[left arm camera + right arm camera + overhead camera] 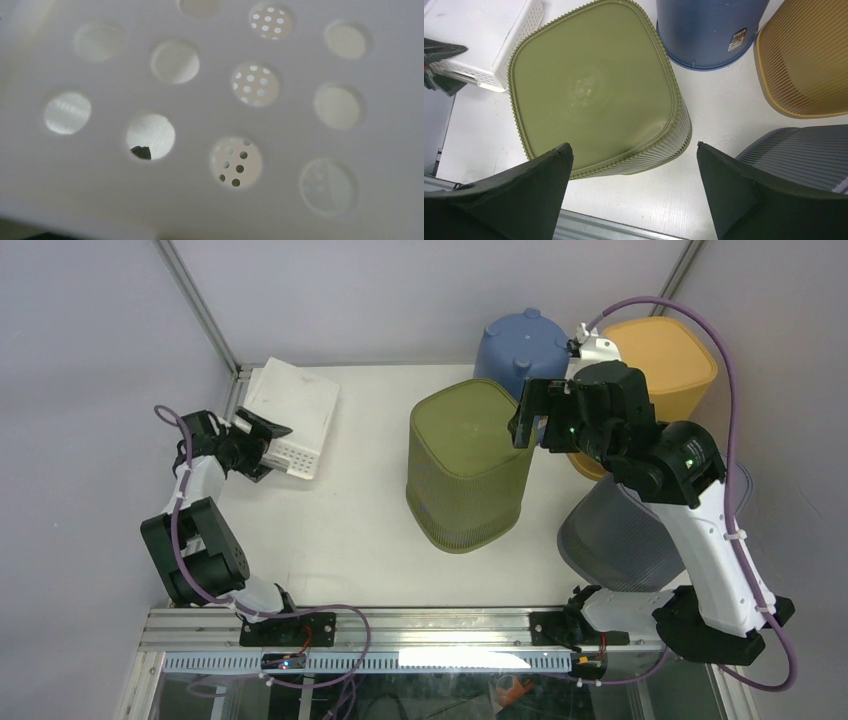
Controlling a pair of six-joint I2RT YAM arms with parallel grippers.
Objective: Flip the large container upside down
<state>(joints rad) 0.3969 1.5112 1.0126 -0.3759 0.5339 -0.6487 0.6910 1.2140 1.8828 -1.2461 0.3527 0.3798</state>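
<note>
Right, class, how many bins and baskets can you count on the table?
5: a green bin in the middle, a blue bin behind it, an orange bin back right, a grey bin near right, and a white basket far left. None looks hidden.

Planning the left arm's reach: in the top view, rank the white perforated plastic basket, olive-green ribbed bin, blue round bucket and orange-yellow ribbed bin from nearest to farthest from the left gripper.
1. White perforated basket, right at the left gripper, far left.
2. Olive-green bin, table centre.
3. Blue bucket, back, right of centre.
4. Orange-yellow bin, back right corner.
</note>
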